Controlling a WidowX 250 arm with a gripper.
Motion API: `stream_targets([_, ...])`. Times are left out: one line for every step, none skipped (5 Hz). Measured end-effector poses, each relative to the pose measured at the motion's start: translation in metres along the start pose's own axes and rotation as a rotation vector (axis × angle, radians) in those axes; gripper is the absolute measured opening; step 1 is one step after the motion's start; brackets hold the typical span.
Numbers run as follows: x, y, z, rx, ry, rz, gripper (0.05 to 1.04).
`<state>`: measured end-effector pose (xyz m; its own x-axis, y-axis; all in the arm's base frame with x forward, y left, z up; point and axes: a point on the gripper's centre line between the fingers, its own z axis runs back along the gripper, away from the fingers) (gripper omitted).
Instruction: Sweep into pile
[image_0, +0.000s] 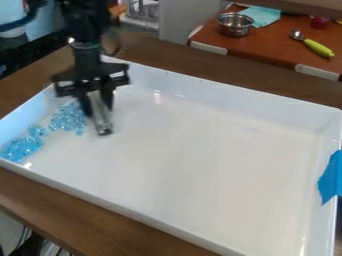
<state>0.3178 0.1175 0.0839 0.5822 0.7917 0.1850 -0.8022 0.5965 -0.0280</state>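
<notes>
Translucent light-blue beads are lying in two loose clusters inside a white rectangular tray (194, 220), which is resting on a brown wooden desk (87, 225). At far left, the first cluster (23, 145) is occupying the near left corner of the tray, close to its walls. Just to the right and farther back, the second cluster (68, 119) is spreading along the left side, with a few beads bridging toward the first. Immediately right of these, the black claw (97, 105) is hanging over the left part of the tray, its fingers narrowing around a slender grey tool (101, 116). The tool is slanting downward, its lower end pointing toward the tray floor; whether it is touching that floor, one cannot tell. Behind the tray, on an orange-brown rear desk (277, 47), a round metal pot (234, 25) is standing beside a teal cloth (262, 16); farther right, a metal spoon with a yellow-green handle (318, 47) is lying at a slant. At far right, blue tape (330, 177) is adhering to the tray wall
</notes>
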Motion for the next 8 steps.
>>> stream_targets([-0.013,0.020,0.003,-0.009,0.012,-0.064,0.378])
stream_targets([-0.020,0.035,0.010,-0.023,0.005,-0.093,0.378])
stream_targets([-0.021,0.037,0.010,-0.021,-0.002,-0.114,0.378])
stream_targets([-0.021,0.038,0.011,-0.063,-0.033,-0.109,0.378])
stream_targets([-0.020,0.039,0.011,-0.142,-0.090,-0.092,0.378])
stream_targets([-0.019,0.035,0.011,-0.180,-0.125,-0.059,0.378])
stream_targets([-0.017,0.036,0.011,-0.224,-0.124,-0.075,0.378])
stream_targets([-0.016,0.044,0.011,-0.272,-0.123,-0.220,0.378])
